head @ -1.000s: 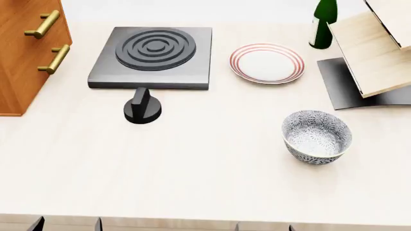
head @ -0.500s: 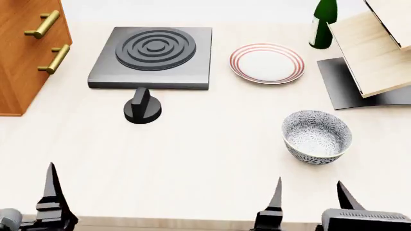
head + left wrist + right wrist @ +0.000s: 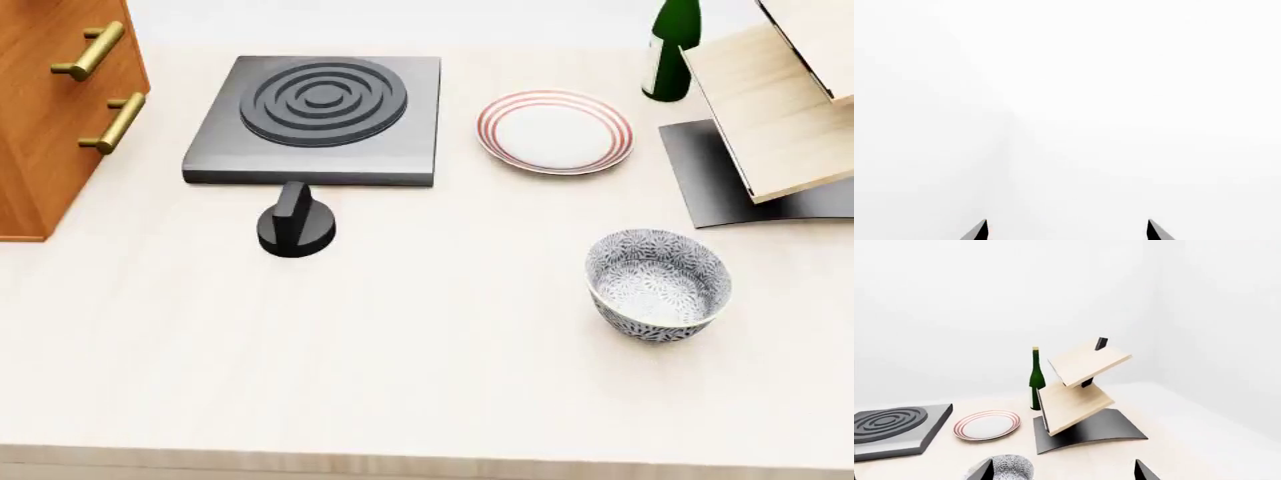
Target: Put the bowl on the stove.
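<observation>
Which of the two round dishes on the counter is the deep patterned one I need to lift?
The bowl, nearest the counter's front edge at right: deep, covered in grey-blue floral pattern. The other, the plate, is flat, white, red-ringed, beside the stove.

We find no legible text, label, brand or number anywhere, including on the green bottle (image 3: 673,48).

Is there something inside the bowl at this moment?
The bowl looks empty: only its grey-blue flower pattern shows inside. The near inner wall is hidden behind the rim, so that part cannot be checked.
</observation>
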Available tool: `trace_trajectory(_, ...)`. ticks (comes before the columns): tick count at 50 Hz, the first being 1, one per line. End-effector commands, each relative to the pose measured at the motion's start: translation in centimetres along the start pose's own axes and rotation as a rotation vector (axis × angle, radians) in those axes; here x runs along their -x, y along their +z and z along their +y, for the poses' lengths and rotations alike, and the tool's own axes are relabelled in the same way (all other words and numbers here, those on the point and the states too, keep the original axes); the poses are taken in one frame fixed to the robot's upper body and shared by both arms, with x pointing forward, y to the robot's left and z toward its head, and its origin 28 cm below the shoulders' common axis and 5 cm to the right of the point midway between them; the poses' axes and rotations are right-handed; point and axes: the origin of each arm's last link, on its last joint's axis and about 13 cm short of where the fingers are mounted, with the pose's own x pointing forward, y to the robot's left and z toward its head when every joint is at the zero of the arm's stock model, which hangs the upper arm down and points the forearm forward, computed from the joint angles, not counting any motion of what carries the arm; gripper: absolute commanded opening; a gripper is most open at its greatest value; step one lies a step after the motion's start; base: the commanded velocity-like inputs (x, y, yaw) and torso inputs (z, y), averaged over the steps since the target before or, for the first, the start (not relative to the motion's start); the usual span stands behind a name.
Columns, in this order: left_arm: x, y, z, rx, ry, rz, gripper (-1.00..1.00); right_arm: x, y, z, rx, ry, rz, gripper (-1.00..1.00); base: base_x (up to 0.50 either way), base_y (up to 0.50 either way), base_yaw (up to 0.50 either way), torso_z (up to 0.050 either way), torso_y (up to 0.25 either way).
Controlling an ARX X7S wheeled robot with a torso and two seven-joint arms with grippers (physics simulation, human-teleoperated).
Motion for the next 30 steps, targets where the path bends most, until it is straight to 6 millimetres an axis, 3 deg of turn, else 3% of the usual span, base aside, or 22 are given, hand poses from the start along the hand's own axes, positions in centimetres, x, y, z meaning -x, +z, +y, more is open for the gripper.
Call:
trace_trajectory(1, -0.7, 3.0, 0.4, -0.006, -0.004, -0.133, 1.0, 3.3, 2.4, -3.0, -0.006, -0.032, -0.05, 1.0, 0.0, 0.0, 0.0, 0.0, 0.0)
trace_trajectory(13, -0.6, 2.7, 0.4, -0.005, 0.008, -0.127, 1.0, 3.1, 1.7, -2.6, 0.0, -0.012, -0.031, 1.0, 0.0, 0.01, 0.0, 0.0, 0.0)
trace_trajectory(30, -0.6, 2.9, -0.2, 0.004, -0.006, -0.126, 1.0, 2.5, 1.5, -1.6, 0.015, 0.053, -0.027, 1.0, 0.0, 0.49, 0.0, 0.0, 0.0)
